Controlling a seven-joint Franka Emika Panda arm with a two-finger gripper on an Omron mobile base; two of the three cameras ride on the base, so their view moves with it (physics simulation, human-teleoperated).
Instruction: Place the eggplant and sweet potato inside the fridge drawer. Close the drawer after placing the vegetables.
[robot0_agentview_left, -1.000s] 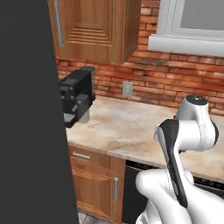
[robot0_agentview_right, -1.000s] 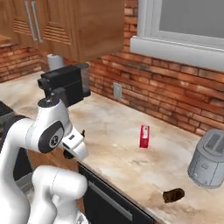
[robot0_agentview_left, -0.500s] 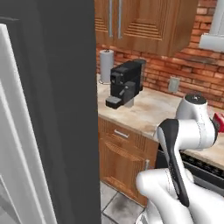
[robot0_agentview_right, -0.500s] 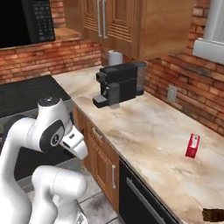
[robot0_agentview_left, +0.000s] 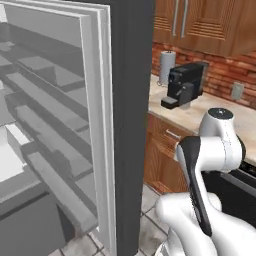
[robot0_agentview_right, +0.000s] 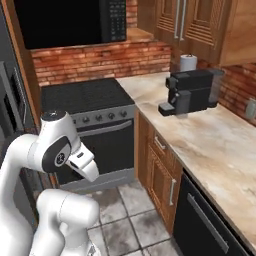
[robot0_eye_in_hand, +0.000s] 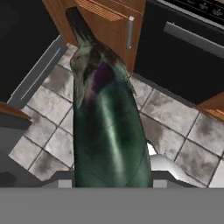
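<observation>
Above the floor tiles (robot0_eye_in_hand: 183, 127), eggplant (robot0_eye_in_hand: 107, 131) apparently pincer-gripped.

One eggplant (robot0_eye_in_hand: 107, 127), one coffee machine (robot0_agentview_right: 192, 92), one paper towel roll (robot0_agentview_left: 166, 67), one stove (robot0_agentview_right: 90, 107), one microwave (robot0_agentview_right: 65, 22), and one open fridge door (robot0_agentview_left: 95, 125) are visible.

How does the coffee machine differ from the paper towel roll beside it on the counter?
The coffee machine is black and boxy; the paper towel roll is pale and cylindrical. The coffee machine is the wider and bulkier; the paper towel roll is slimmer and stands behind it, partly hidden. Both stand upright on the counter.
</observation>
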